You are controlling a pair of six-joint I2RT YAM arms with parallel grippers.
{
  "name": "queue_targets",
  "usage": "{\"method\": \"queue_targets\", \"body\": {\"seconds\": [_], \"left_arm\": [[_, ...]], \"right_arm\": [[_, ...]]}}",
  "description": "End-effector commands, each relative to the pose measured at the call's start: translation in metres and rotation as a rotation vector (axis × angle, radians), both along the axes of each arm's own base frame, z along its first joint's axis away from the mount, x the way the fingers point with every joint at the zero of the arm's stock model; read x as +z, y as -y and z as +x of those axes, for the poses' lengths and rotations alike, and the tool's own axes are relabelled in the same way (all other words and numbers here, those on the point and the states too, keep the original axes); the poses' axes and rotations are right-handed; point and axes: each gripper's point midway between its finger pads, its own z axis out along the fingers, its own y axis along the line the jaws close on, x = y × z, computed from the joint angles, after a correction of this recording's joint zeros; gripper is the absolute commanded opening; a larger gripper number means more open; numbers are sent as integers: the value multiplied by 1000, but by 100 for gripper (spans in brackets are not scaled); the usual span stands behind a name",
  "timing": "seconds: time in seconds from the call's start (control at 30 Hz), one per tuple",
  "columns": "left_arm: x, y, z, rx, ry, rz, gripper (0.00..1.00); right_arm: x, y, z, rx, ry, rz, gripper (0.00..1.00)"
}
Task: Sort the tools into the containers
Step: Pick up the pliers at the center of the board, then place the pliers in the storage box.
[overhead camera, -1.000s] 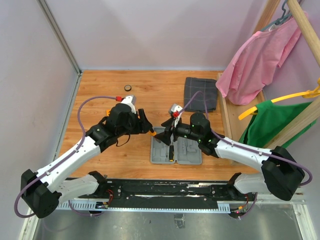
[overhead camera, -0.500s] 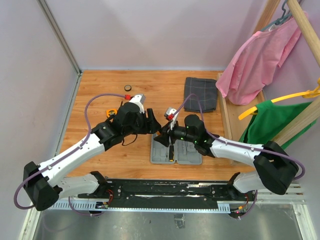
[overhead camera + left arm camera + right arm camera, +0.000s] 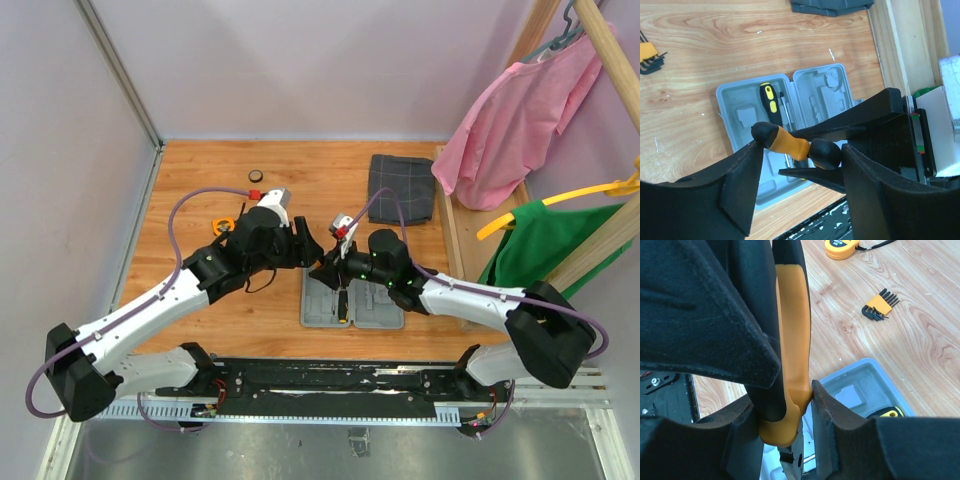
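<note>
We hold the orange-handled tool (image 3: 787,142) above the open case (image 3: 735,100), apparently to pass it between arms. The left gripper (image 3: 800,148) pinches it end to end, jaws about half spread. The right gripper (image 3: 785,412) presses both sides of its handle. Since a second ago, the left arm has swung toward the case and the right jaws have narrowed.

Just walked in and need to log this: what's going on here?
Both arms meet above the open grey tool case. The left gripper holds an orange-handled tool, and the right gripper pinches the same handle, apparently a handover. Two screwdrivers already lie in the case.
</note>
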Motion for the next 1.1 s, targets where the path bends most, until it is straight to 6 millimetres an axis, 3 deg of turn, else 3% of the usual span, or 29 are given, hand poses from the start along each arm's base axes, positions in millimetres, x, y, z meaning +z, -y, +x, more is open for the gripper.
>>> {"method": "queue_targets", "body": {"seconds": [0.0, 0.13, 0.23, 0.37, 0.67, 0.87, 1.07], "left_arm": [[48, 9, 2, -34, 153, -124, 68], [61, 9, -3, -61, 205, -172, 83], [69, 9, -7, -81, 240, -206, 87], [72, 7, -10, -83, 270, -237, 88], [60, 1, -7, -49, 272, -226, 87], [57, -4, -5, -26, 290, -217, 86], [50, 3, -11, -83, 289, -226, 82]], "right_arm": [[9, -1, -6, -8, -27, 41, 1], [13, 5, -6, -44, -47, 54, 1], [16, 8, -7, -61, -71, 75, 1], [28, 11, -10, -79, -112, 142, 1], [45, 22, -5, -147, -196, 239, 1], [53, 41, 8, -235, -271, 332, 1], [77, 56, 15, -284, -287, 445, 1]]}}
